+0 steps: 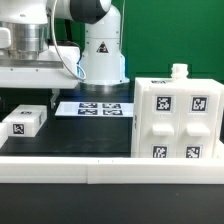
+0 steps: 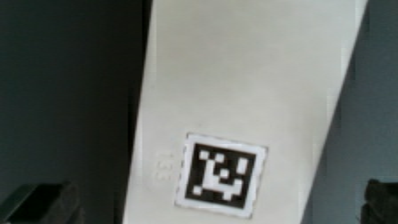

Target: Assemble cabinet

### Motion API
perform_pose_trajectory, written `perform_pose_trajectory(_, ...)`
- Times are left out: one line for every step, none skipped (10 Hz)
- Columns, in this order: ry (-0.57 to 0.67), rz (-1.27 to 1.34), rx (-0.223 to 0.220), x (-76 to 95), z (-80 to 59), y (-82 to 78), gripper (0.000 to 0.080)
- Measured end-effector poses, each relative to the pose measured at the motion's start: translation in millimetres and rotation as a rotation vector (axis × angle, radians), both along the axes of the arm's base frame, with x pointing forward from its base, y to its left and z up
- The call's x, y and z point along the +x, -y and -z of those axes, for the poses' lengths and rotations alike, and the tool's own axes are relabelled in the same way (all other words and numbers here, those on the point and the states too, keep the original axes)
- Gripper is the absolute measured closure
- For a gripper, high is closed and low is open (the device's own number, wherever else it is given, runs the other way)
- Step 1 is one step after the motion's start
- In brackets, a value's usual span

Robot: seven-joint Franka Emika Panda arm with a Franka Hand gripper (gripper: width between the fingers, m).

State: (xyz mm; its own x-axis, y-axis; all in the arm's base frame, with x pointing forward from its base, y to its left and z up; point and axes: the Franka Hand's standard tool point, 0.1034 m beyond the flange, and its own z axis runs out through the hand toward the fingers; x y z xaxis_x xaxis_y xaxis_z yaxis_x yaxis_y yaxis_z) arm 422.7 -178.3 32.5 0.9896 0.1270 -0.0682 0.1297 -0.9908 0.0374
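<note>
The cabinet body [image 1: 176, 115], a large white box with several black-and-white tags on its front, stands at the exterior view's right. A small white tagged block [image 1: 24, 122] lies on the dark table at the left. My gripper [image 1: 25, 58] hangs right over this block. In the wrist view the block [image 2: 240, 90], with one tag [image 2: 222, 173], runs between my fingers. The gripper [image 2: 205, 200] is open, over the block, with a dark gap on one side.
The marker board [image 1: 95, 108] lies flat in the middle back, in front of the robot base [image 1: 100, 55]. A white rail [image 1: 100, 172] runs along the table's front edge. A small white knob [image 1: 180, 70] sticks up from the cabinet body's top.
</note>
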Motion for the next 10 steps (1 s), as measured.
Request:
perform_pose_trajectory(-0.003,-0.001,-0.003,-2.1,4.9,0.6,0.0002)
perform_pose_trajectory(-0.001,-0.002,-0.01,-3.4,10.6,1.7,0.0002)
perform_pose_trajectory(-0.002,-0.002,-0.015,-5.4,17.2,2.6,0.0002)
perform_pose_trajectory(-0.009,-0.002,-0.015,-7.7,21.2,2.2,0.0002)
perform_pose_trajectory(-0.01,-0.005,-0.016,-7.8,22.7,1.3,0.0002)
perform_pose_trajectory(-0.009,-0.007,-0.016,-7.2,22.6,0.4,0.0002)
perform_pose_trajectory(-0.009,-0.009,-0.016,-6.8,22.5,-0.3,0.0002)
perform_pose_trajectory(-0.009,-0.009,-0.016,-6.9,22.6,-0.2,0.0093)
perform_pose_trajectory(-0.008,-0.009,-0.016,-6.5,22.2,-0.1,0.0236)
perform_pose_trajectory(-0.008,-0.009,-0.016,-6.7,22.4,-0.3,0.0235)
